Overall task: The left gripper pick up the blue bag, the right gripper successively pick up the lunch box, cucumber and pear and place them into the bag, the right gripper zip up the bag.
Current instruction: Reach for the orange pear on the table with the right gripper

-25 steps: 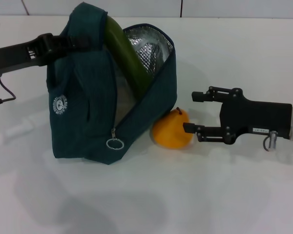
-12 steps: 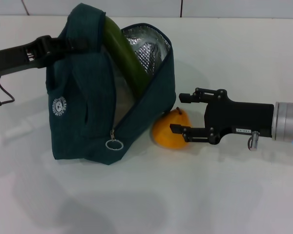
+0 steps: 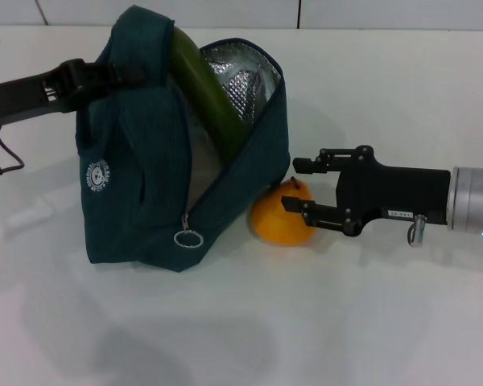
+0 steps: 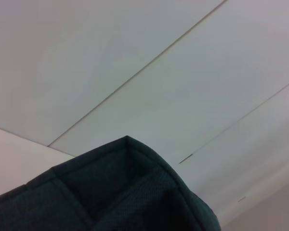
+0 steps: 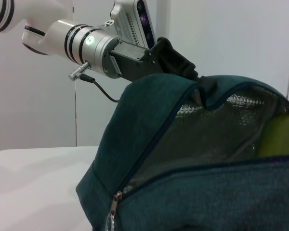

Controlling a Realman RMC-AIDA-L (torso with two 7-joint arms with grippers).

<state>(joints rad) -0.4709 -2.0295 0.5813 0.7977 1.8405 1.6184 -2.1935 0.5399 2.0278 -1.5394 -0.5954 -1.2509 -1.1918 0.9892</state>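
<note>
The blue bag (image 3: 145, 185) leans on the white table, its top held up by my left gripper (image 3: 105, 72), which is shut on the fabric edge. The right wrist view shows that gripper (image 5: 192, 77) pinching the bag (image 5: 183, 192). The cucumber (image 3: 209, 88) pokes out of the open mouth, against the foil lining. The pear (image 3: 280, 213) sits on the table tucked under the bag's leaning side. My right gripper (image 3: 299, 185) is open at the pear's right side, one finger above it and one in front of it. The lunch box is out of view.
The zipper's ring pull (image 3: 189, 239) hangs low on the bag's front. A thin black cable (image 3: 4, 157) trails from the left arm at the left edge. The white table (image 3: 306, 322) stretches in front of the bag, with a wall behind it.
My right gripper has moved left up to the pear, and its fingers now stand closer together. The bag, cucumber and left arm have stayed in place.
</note>
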